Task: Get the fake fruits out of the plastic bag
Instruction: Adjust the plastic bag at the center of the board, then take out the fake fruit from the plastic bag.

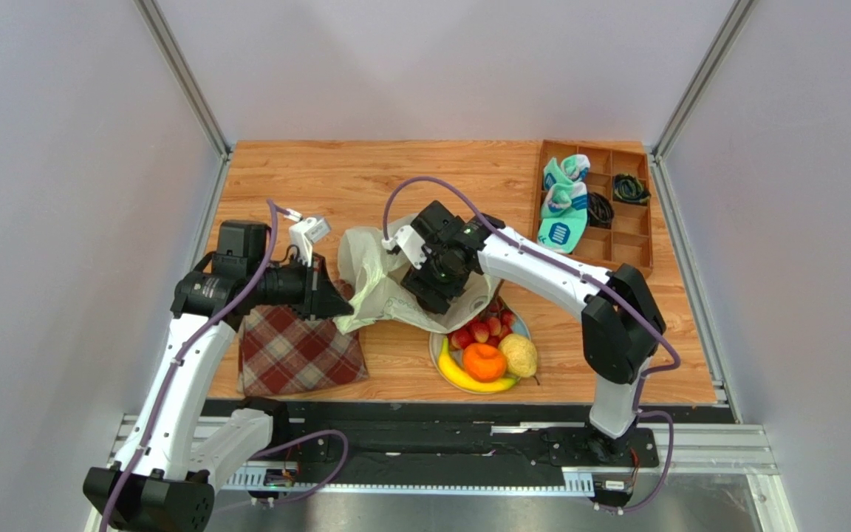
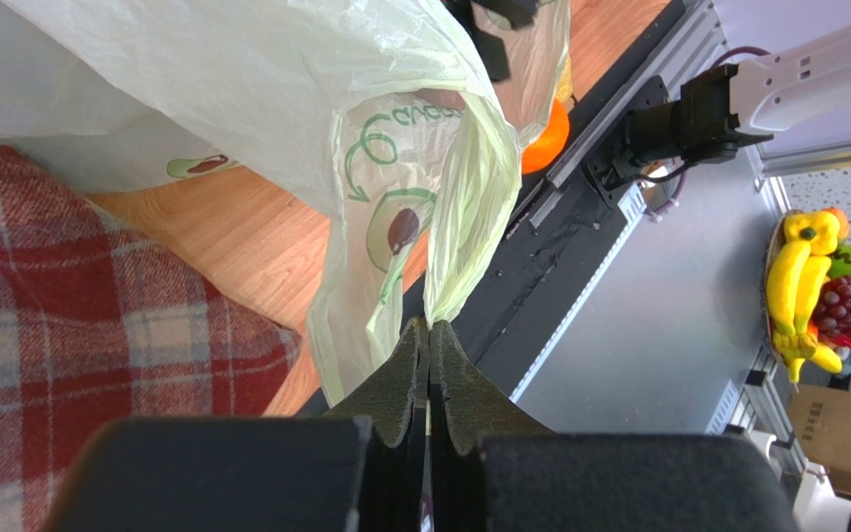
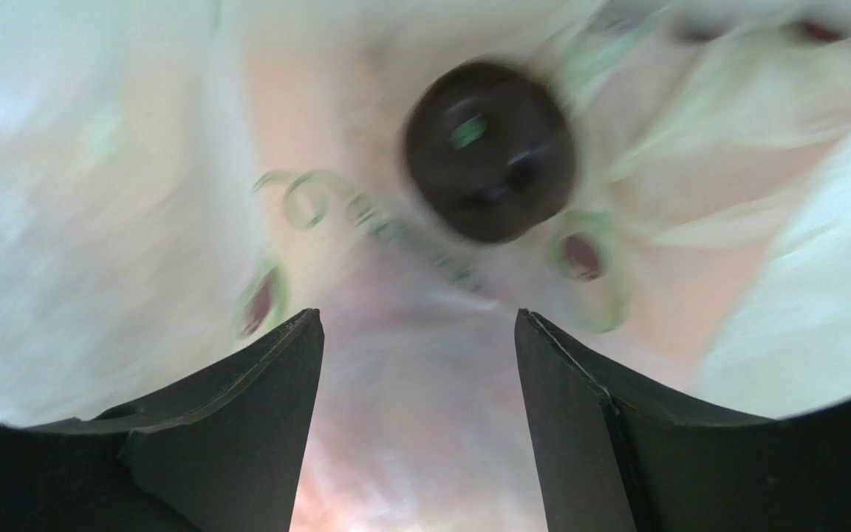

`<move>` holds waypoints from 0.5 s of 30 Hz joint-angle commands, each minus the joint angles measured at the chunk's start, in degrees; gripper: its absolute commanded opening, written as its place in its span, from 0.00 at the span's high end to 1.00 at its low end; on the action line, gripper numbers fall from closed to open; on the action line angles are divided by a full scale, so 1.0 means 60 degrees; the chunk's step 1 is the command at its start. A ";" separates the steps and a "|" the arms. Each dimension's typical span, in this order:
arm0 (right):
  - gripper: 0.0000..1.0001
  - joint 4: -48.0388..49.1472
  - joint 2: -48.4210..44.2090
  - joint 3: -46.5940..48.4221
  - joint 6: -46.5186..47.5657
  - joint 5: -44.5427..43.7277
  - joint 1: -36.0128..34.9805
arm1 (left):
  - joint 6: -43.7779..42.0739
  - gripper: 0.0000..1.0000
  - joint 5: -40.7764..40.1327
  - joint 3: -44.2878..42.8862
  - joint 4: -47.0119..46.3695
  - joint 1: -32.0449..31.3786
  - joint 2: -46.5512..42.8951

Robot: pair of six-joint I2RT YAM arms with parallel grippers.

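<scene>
Plastic bag (image 1: 380, 277) lifted mid-table, handle pinched in closed left gripper (image 2: 429, 330). Right gripper (image 3: 419, 316) spread open, surrounded by bag film, view blurred. Dark plum (image 3: 489, 152) seen ahead among folds. Plate (image 1: 437, 355) with orange (image 1: 484, 361), banana (image 1: 466, 379), pear (image 1: 520, 355) partly overlapped by bag. Plaid cloth (image 1: 297, 353) spread beside bag.

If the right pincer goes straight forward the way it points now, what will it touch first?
Most likely the dark plum, which lies ahead of the open right pincer, seemingly inside the plastic bag. The view is blurred, so depth is unclear; it might brush the bag's film first.
</scene>
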State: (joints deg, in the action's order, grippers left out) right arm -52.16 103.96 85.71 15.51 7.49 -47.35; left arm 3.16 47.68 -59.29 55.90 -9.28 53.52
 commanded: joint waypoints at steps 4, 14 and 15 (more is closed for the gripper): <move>0.30 0.0798 0.1347 0.1520 0.0184 -0.0941 0.0143 | -0.0101 1.00 0.0109 -0.0109 0.0175 -0.0006 -0.0262; 0.27 0.0314 0.2302 0.1711 0.0315 -0.0618 0.0158 | 0.0030 1.00 0.0124 -0.0109 -0.0146 -0.0006 -0.0174; 0.30 0.0358 0.2331 0.1667 0.0330 -0.0647 0.0172 | 0.0059 1.00 0.0139 -0.0109 -0.0176 -0.0006 -0.0160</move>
State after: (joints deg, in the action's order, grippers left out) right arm -50.13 117.99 95.29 16.47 3.53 -46.19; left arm 3.14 47.70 -59.29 56.34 -9.28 52.82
